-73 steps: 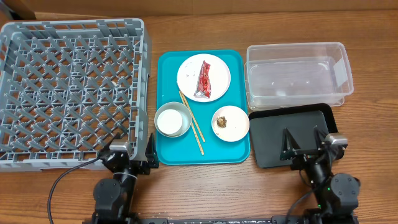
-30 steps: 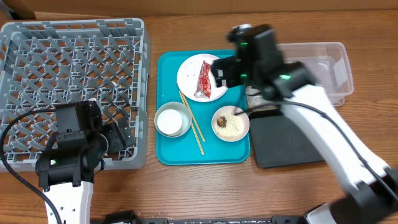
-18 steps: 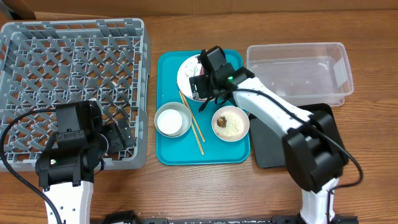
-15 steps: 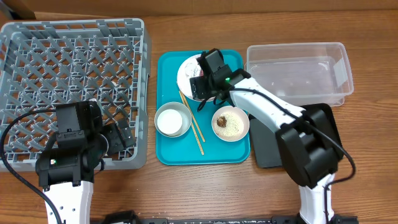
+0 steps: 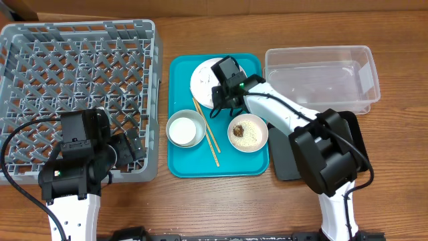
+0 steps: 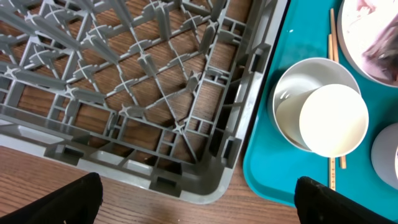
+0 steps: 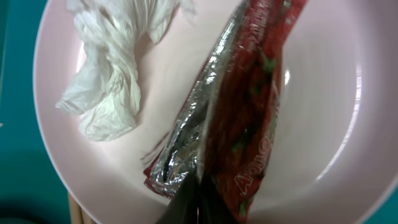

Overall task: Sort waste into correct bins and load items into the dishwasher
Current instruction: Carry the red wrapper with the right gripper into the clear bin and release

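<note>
Left gripper (image 6: pixel 200 190) hangs wide open by the dish rack (image 6: pixel 186 134); right gripper (image 7: pixel 194 199) looks closed on the red foil wrapper (image 7: pixel 242 124).
Wrapper lies on the large plate (image 7: pixel 323 112) beside the tissue (image 7: pixel 112 93): probably light, crinkly, slippery, so best pinched at its flat end.

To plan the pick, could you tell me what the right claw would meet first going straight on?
Most likely the red foil wrapper lying on the large plate, with the white tissue beside it; depth is unclear.

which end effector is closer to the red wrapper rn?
Right. The right end effector is directly over the red wrapper on the large plate; the left end effector hovers over the grey rack, left of the teal tray.
</note>
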Motion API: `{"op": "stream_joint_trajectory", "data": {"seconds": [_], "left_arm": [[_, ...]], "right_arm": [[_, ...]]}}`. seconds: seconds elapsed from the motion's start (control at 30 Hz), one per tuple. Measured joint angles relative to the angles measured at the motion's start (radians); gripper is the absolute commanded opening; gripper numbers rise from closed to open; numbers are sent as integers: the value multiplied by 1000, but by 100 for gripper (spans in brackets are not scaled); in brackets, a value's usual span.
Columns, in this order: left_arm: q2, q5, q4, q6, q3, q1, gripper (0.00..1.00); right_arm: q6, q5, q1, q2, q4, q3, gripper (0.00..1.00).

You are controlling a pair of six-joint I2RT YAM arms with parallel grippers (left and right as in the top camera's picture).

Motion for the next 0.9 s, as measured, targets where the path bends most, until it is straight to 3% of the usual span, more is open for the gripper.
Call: {"op": "stream_joint_trajectory", "data": {"seconds": [0.4, 0.63, 0.67, 0.77, 0.87, 0.9], "left_arm": [[0, 0, 13, 0, 0, 0, 100], [2, 0, 24, 0, 0, 0, 100], [2, 0, 25, 0, 0, 0, 100], [2, 0, 25, 0, 0, 0, 100], [3, 0, 28, 0, 0, 0, 100], [3, 0, 27, 0, 0, 0, 100]], "right_arm": [[88, 42, -229, -336, -236, 109, 4], [248, 102, -372, -325, -394, 62, 6], [262, 103, -384, -320, -394, 49, 22], [283, 84, -404, -308, -344, 23, 46], [259, -5, -399, -306, -215, 24, 60], [248, -34, -394, -306, -175, 25, 61]]}}
